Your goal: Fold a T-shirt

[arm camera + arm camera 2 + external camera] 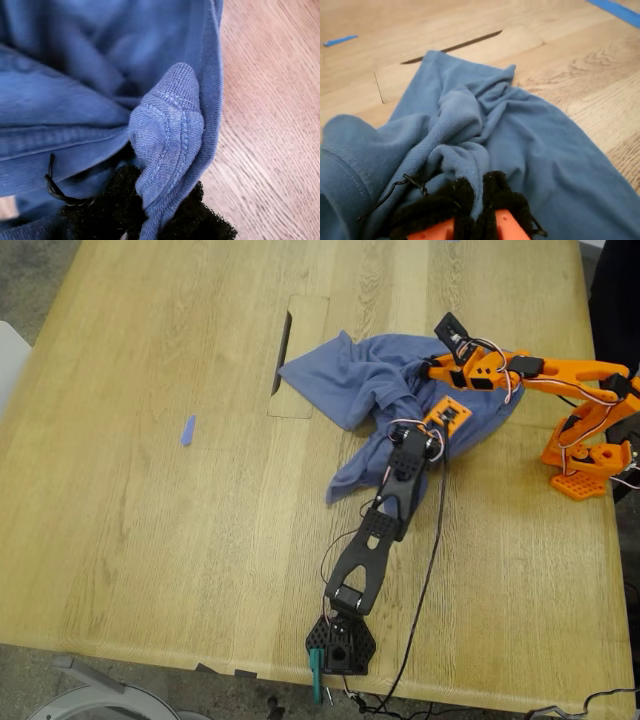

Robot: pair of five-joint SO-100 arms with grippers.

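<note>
T-shirt [375, 390]: bunched in a heap on the table [150, 540], just to the exterior view's right of the table's cut-out panel [300, 355]. One corner lies over the panel edge; a tail of cloth runs down toward the black arm [385, 515].
Hidden: chest print not visible in any view. Cloth under both arms is covered, so the heap's far side and true outline are hard to make out.
My first gripper [150, 222]: clamped on a ribbed, double-stitched hem fold of the T-shirt. Padded black jaws cut off at frame edge; cloth fills the gap between them.
My second gripper [475, 210]: clamped on a pinch of the T-shirt, black padding on both sides, orange body behind.
Arm ID: the second wrist view shows an orange body behind the jaws, so I can match first to the black arm and second to the orange arm [530, 370].
Edges: orange arm's base sits near the table's edge on the exterior view's right of the T-shirt.
Open room: bare wood on the far side of the panel from the T-shirt, holding only a blue tape scrap [187, 430], well apart from the cloth.
</note>
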